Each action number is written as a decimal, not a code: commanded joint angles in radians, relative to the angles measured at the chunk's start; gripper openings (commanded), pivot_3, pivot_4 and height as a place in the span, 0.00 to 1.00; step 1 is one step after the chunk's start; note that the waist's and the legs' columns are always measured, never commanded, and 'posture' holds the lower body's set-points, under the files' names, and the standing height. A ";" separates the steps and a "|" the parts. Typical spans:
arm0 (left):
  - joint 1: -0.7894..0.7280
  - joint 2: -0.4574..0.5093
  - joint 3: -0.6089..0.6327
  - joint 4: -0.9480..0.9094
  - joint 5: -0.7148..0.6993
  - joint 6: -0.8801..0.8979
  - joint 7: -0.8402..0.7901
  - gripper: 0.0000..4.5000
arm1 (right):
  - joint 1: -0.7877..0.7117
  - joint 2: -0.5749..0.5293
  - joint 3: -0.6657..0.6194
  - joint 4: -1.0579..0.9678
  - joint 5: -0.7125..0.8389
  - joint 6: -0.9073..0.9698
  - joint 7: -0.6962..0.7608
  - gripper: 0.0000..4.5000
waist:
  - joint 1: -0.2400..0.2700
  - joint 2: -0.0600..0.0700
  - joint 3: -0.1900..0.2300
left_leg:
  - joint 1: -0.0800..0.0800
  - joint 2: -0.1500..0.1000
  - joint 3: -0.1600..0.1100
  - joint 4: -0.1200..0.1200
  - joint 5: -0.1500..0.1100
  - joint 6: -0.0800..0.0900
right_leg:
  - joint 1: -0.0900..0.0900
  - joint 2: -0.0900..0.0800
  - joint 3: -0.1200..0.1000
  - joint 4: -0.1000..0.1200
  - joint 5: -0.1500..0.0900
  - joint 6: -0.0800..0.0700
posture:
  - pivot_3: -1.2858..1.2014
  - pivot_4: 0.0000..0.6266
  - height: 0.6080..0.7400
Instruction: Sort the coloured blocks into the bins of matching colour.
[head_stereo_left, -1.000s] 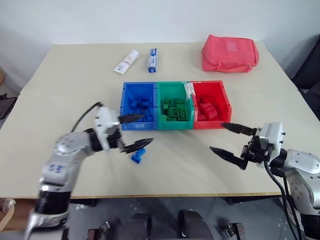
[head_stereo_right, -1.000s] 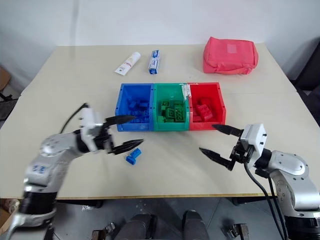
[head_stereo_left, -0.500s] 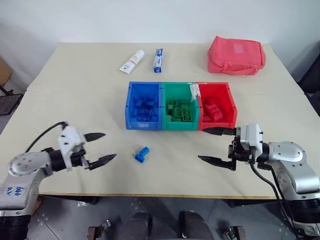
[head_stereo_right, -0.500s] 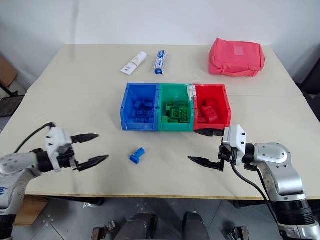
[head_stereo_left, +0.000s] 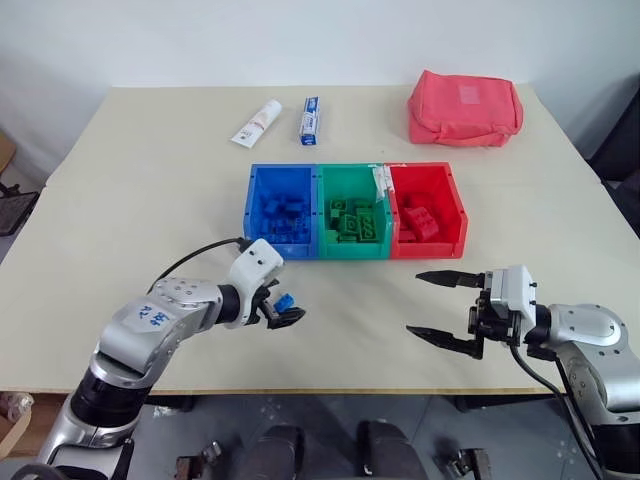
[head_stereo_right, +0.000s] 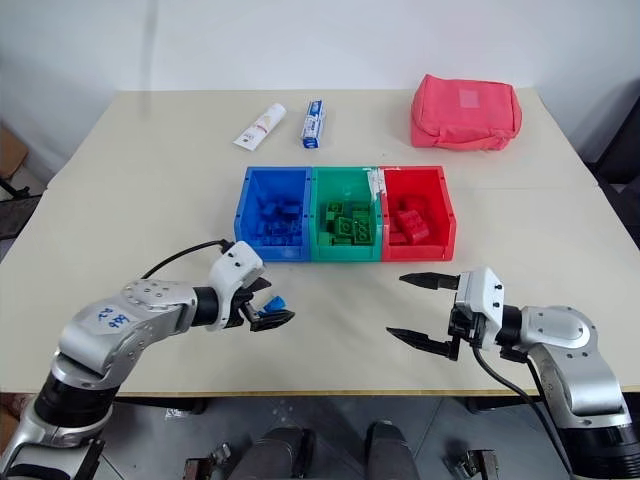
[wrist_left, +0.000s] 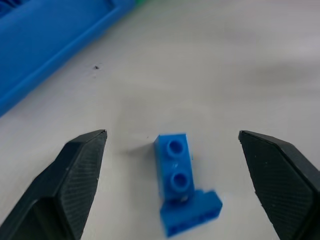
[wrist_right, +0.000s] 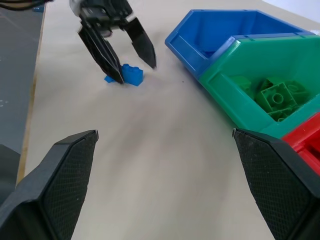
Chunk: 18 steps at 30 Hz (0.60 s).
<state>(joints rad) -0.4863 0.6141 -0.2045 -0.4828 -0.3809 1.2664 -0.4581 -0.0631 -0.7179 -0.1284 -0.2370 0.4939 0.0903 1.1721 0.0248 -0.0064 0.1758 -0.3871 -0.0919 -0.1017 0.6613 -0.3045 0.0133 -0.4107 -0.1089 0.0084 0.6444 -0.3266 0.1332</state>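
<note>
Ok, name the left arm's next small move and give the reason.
Probably lower a little and close: the open left end effector straddles the small blue studded plastic brick lying loose on the beige table, with one finger on each side, neither touching it yet.

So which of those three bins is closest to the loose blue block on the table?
The blue bin, at the row's left end; the blue block lies just before it, between the left gripper's open fingers.

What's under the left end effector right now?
A blue block lies on the table between the open left end effector's fingers, untouched. Its underside is hidden.
</note>
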 joint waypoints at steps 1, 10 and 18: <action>-0.029 0.008 -0.040 0.011 0.029 0.008 0.016 0.86 | 0.027 -0.014 -0.041 -0.059 0.019 0.006 -0.023 1.00 | 0.000 0.000 0.000 | 0.000 0.000 0.000 0.000 0.000 0.000 | 0.000 0.000 0.000 0.000 0.000 0.000 | 0.52 0.24 1.00; -0.033 0.069 -0.096 0.021 0.055 -0.044 -0.027 0.26 | 0.051 -0.046 -0.083 -0.066 0.027 0.016 -0.030 1.00 | 0.001 0.000 0.000 | 0.000 0.000 0.000 0.000 0.000 0.000 | 0.000 0.000 0.000 0.000 0.000 0.000 | 0.52 0.24 1.00; -0.080 -0.022 0.085 0.086 -0.005 -0.089 -0.046 0.11 | 0.090 -0.013 -0.123 -0.092 0.043 0.025 -0.099 1.00 | 0.002 0.000 0.000 | 0.000 0.000 -0.001 0.001 0.000 0.000 | 0.001 0.000 0.000 -0.001 0.000 0.000 | 0.52 0.24 1.00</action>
<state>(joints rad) -0.5500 0.5952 -0.1731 -0.3933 -0.3751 1.2063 -0.4982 0.0198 -0.7334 -0.2117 -0.2895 0.5158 0.1152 1.0918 0.0272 -0.0068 0.1760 -0.3874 -0.0924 -0.1023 0.6624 -0.3046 0.0132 -0.4102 -0.1094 0.0084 0.6439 -0.3266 0.1332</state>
